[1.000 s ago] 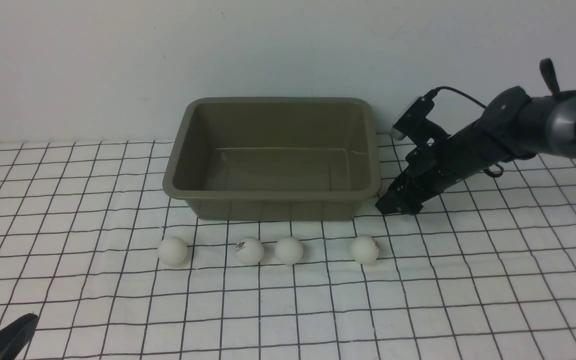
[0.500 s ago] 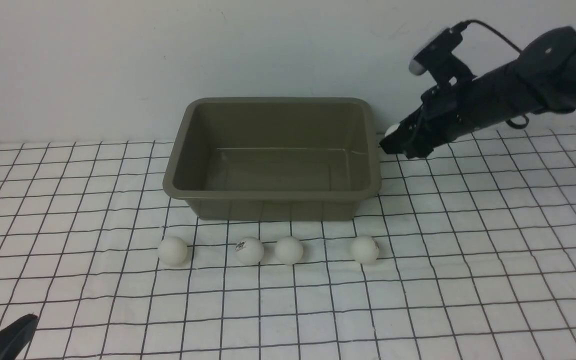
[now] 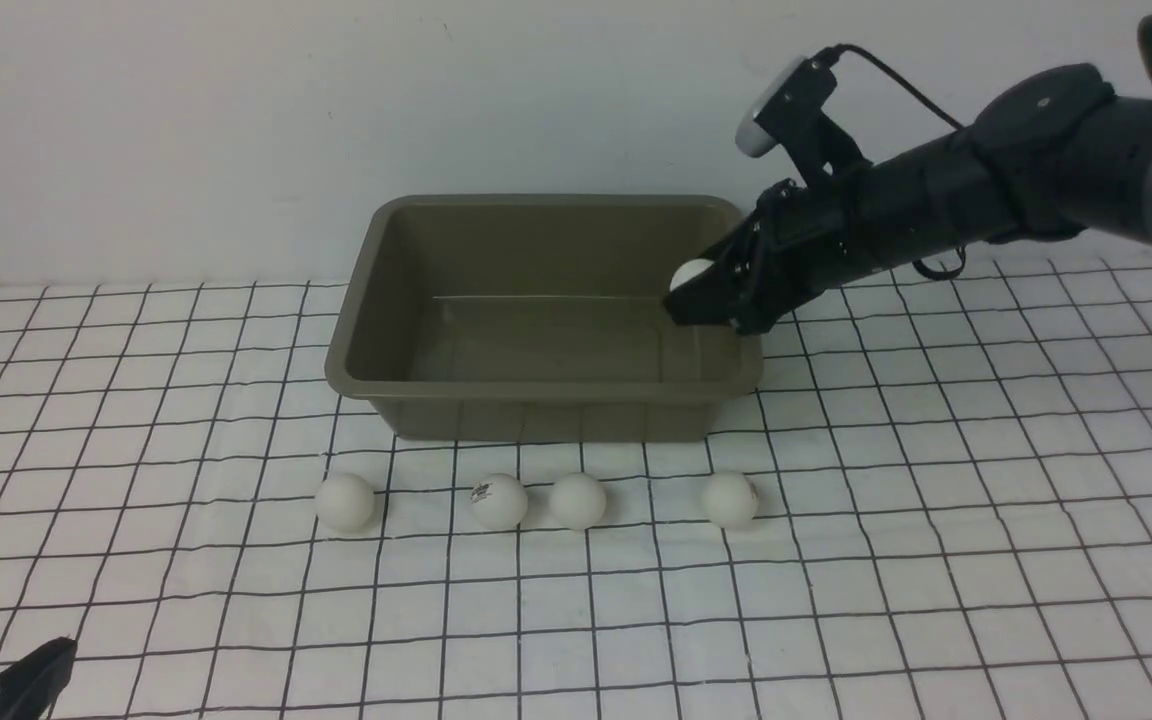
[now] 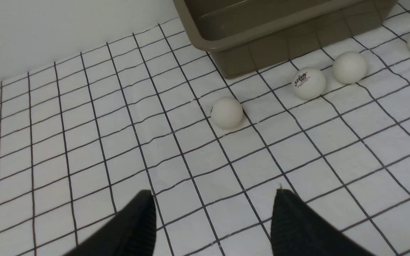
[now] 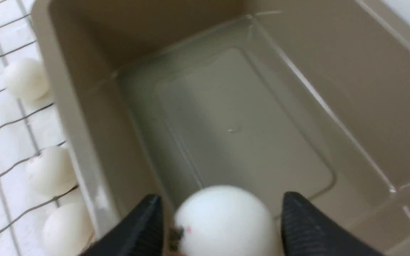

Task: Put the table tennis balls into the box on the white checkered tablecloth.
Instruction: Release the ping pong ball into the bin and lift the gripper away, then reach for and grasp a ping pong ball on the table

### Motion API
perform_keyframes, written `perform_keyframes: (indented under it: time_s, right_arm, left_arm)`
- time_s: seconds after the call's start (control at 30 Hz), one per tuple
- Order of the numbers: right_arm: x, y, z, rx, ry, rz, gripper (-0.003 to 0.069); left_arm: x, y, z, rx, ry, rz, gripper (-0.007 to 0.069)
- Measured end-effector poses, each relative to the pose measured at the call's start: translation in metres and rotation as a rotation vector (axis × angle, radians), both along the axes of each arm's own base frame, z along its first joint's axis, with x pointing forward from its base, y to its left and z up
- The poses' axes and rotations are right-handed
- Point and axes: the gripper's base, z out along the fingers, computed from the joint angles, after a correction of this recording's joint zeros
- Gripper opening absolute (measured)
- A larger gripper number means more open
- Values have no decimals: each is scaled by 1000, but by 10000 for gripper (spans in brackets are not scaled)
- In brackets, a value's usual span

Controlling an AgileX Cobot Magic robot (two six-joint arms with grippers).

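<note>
Clasping ball (image 5: 222, 220) over box (image 3: 536, 388): right gripper (image 3: 704, 300), blurred | left gripper (image 4: 214, 193): parted, empty, cropped

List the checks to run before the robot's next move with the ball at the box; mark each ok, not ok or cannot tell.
1. Ball between the right fingers: ok.
2. Fingers touching the ball: cannot tell, blurred.
3. Ball above the box's inside: ok.
4. Box floor under it bare: ok.
5. Every ball boxed: not ok, four other balls lie on the cloth.
6. Left fingers apart, holding nothing: ok.
</note>
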Motion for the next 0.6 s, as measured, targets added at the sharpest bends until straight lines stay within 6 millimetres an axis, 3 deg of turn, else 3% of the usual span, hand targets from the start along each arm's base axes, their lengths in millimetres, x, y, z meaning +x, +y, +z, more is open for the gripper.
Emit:
perform_keyframes:
  time_s: [0.13,0.33,0.37,0.4,0.53,0.6]
  right_arm:
    - [2,-1,1,8,-15,-18,523]
    - [-2,-8,23,-4,-77,-16,552]
    - [-7,-19,43,-21,-113,-34,544]
    - [-8,-22,45,-23,-115,-37,544]
    - [-30,-46,90,-101,-158,-72,528]
    - [-43,-53,102,-142,-124,-87,528]
  left_arm:
    - [0,0,0,1,6,-1,395]
    - [0,0,0,1,6,-1,395]
    - [0,0,0,1,6,-1,395]
    - [0,0,0,1,6,-1,395]
    - [0,0,0,0,5,-1,395]
    - [0,0,0,0,-2,1,395]
